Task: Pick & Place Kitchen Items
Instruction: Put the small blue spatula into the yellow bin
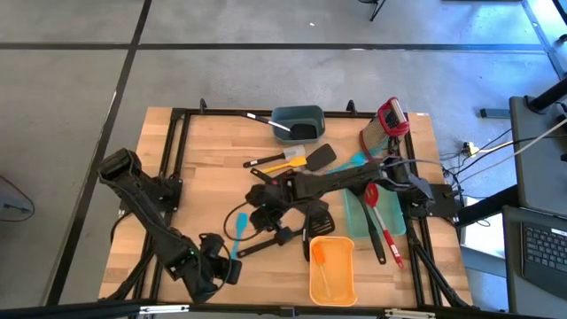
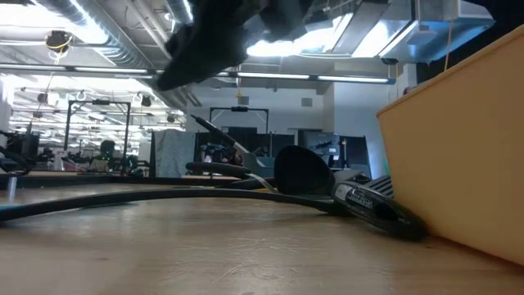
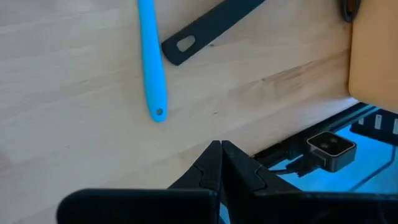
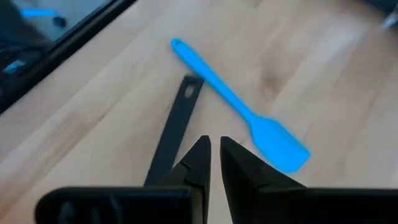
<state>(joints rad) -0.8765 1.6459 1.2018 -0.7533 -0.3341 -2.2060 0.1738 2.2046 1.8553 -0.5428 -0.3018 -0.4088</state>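
My right gripper (image 4: 213,155) hovers mid-table over the utensils, fingers nearly together and empty.

From above I see the left gripper (image 1: 232,268) parked at the near edge, an orange bin (image 1: 331,268) beside it and a teal bin (image 1: 299,122) at the far edge. Only the right wrist view shows the blue spatula (image 4: 239,106) whole, just beside a black handle (image 4: 176,127). The left wrist view shows its fingers (image 3: 208,169) pressed shut, holding nothing. The low view catches a black ladle (image 2: 307,176) by the orange bin's wall.
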